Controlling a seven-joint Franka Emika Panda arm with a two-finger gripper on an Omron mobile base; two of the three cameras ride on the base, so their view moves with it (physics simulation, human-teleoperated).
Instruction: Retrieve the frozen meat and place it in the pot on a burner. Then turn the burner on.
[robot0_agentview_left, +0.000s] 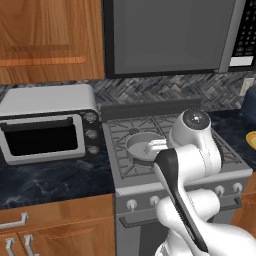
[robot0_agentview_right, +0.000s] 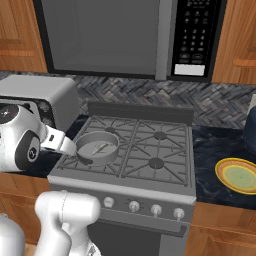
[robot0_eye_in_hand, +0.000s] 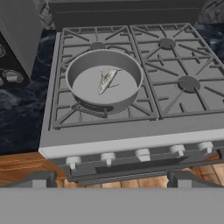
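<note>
The grey pot (robot0_eye_in_hand: 110, 105) stands on the stove's front-left burner, which its base hides. The frozen meat (robot0_eye_in_hand: 107, 80), a thin pale piece, lies inside on the pot's floor. The pot (robot0_agentview_right: 115, 150) and the frozen meat (robot0_agentview_right: 100, 148) also appear in the right base view, and the pot (robot0_agentview_left: 133, 148) in the left base view. My gripper (robot0_eye_in_hand: 112, 180) is open and holds nothing. It hangs in front of the stove above the knob row, short of the pot. The front-right burner (robot0_eye_in_hand: 188, 83) is bare under its grate.
Several knobs (robot0_eye_in_hand: 107, 157) line the stove's front panel. A toaster oven (robot0_agentview_left: 47, 127) stands on the dark counter left of the stove. A yellow plate (robot0_agentview_right: 239, 175) lies on the counter to the right. A microwave (robot0_agentview_right: 190, 35) hangs above.
</note>
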